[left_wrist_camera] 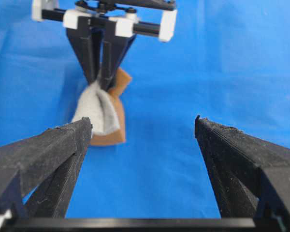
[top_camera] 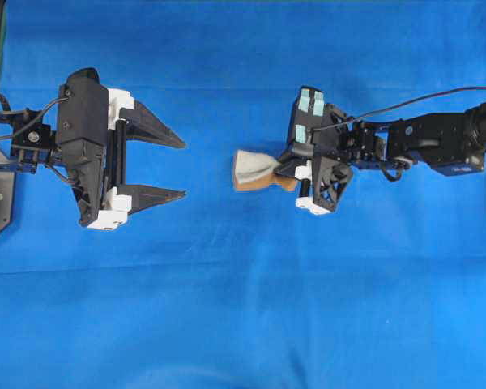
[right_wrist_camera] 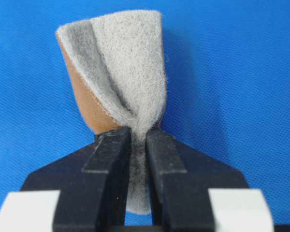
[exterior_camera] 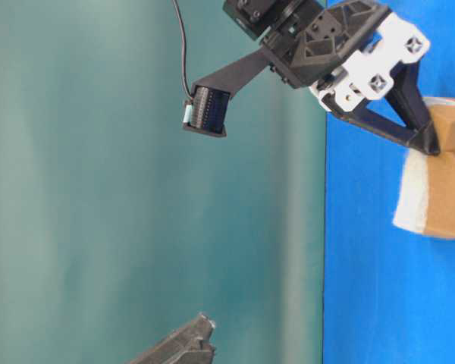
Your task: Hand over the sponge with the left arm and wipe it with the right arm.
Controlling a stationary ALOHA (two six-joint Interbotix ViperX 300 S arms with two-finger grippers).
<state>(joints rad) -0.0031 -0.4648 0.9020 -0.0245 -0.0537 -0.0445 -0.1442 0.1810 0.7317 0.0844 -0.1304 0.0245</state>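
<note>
left gripper (top_camera: 174,168) at the far left of the blue desk (top_camera: 243,308), well apart from the sponge (top_camera: 255,170) and pointing toward it. plain black housing, white clips, two pointed black fingers (top_camera: 155,130) spread wide with nothing between them. seen from the left wrist, both fingers (left_wrist_camera: 48,154) frame open blue cloth, the sponge ahead and toward the left finger.

right of that, near the middle of the desk, the sponge: grey-white scouring face over an orange-brown layer, pinched at one end so it flares out away from the grip. clamped on it, the right gripper (top_camera: 296,172), jaws nearly together and squeezing the sponge (right_wrist_camera: 121,82) thin between the fingertips (right_wrist_camera: 108,145). teal patches (top_camera: 310,102) on the housing behind the sponge, black arm (top_camera: 437,142) leading off to the right edge.

no readable writing or labels anywhere.
</note>
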